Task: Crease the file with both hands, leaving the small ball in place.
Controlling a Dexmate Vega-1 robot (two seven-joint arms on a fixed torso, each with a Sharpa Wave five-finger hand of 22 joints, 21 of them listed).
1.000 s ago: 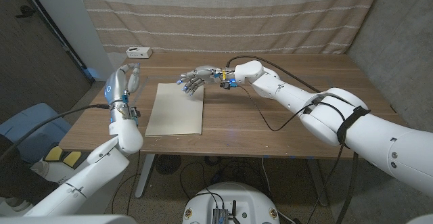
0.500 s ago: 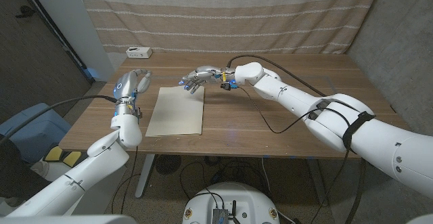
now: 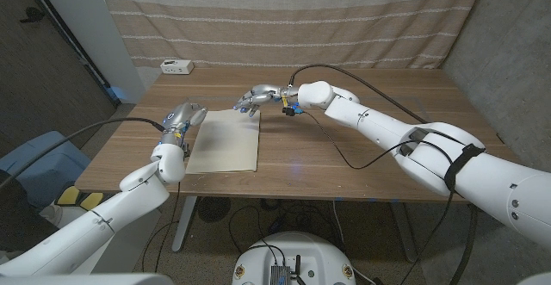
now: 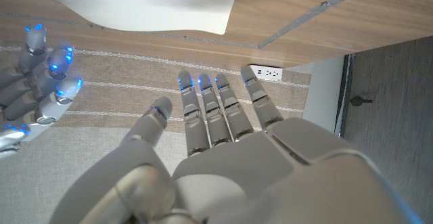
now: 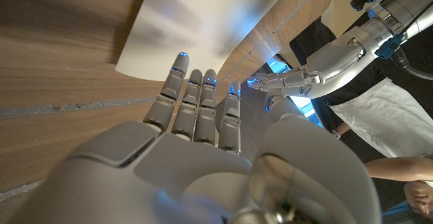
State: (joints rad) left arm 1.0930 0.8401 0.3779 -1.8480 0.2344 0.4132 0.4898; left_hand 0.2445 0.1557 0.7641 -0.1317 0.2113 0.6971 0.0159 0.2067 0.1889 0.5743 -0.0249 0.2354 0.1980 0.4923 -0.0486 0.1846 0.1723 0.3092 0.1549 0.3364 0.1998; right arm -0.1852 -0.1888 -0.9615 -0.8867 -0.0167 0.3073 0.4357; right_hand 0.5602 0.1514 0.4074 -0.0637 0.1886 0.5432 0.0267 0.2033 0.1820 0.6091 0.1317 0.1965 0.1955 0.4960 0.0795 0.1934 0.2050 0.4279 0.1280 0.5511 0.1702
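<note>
On the wooden table (image 3: 344, 160) we see the file (image 3: 224, 140), a pale flat sheet, lying unfolded between our two hands. Our left hand (image 3: 182, 115) hangs just beside its left edge, fingers straight and slightly apart, holding nothing. Our right hand (image 3: 251, 96) hovers at the far right corner, fingers spread and empty, above the wood. We judge that both sit at opposite edges so that each can take a side for the fold. We cannot make out any small ball.
</note>
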